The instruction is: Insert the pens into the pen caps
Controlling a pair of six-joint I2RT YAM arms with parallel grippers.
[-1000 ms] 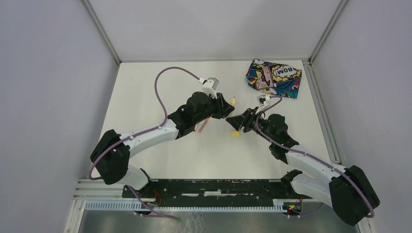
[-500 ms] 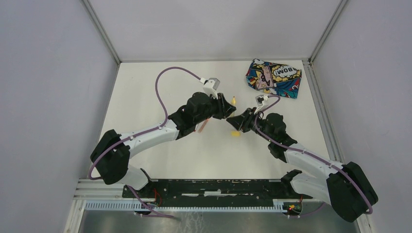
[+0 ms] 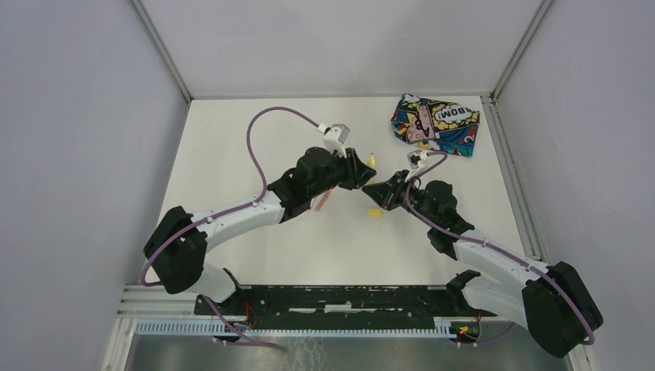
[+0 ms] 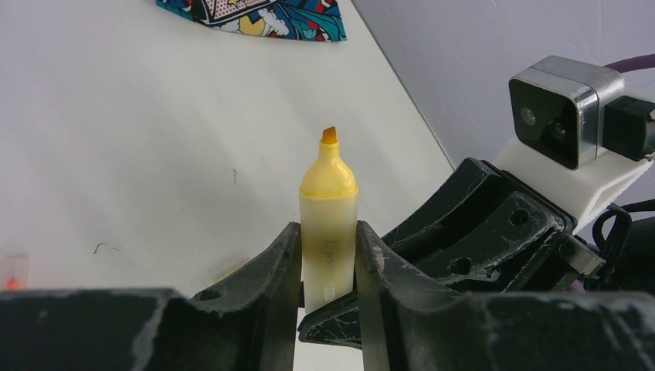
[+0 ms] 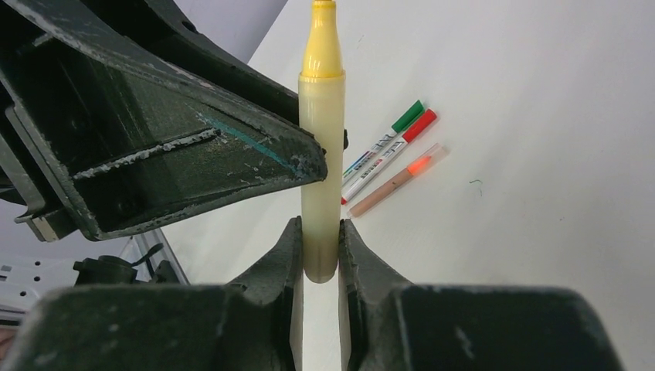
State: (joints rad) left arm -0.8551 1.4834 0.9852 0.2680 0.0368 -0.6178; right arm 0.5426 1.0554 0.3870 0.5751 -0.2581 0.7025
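The yellow pen [image 4: 328, 209] is uncapped, with its orange-tinted nib bare. My left gripper [image 4: 328, 267] is shut on its pale barrel. In the right wrist view the same yellow pen [image 5: 321, 154] stands upright, and my right gripper [image 5: 320, 251] is shut on its rear end just below the left gripper's finger [image 5: 193, 147]. From above, the two grippers [image 3: 361, 175] [image 3: 371, 190] meet mid-table, with the pen's yellow tip [image 3: 371, 160] poking out. A yellow pen cap [image 3: 374, 212] lies on the table under the right gripper. Green [image 5: 384, 144], red [image 5: 391, 157] and orange [image 5: 396, 179] pens lie side by side on the table.
A comic-print pouch [image 3: 435, 124] lies at the back right of the white table [image 3: 232, 147]. The lying pens are partly hidden under the left arm [image 3: 322, 199] in the top view. Metal rails and grey walls bound the table on all sides.
My right gripper has shut onto the rear end of the yellow pen. The left gripper keeps its hold and has barely moved.
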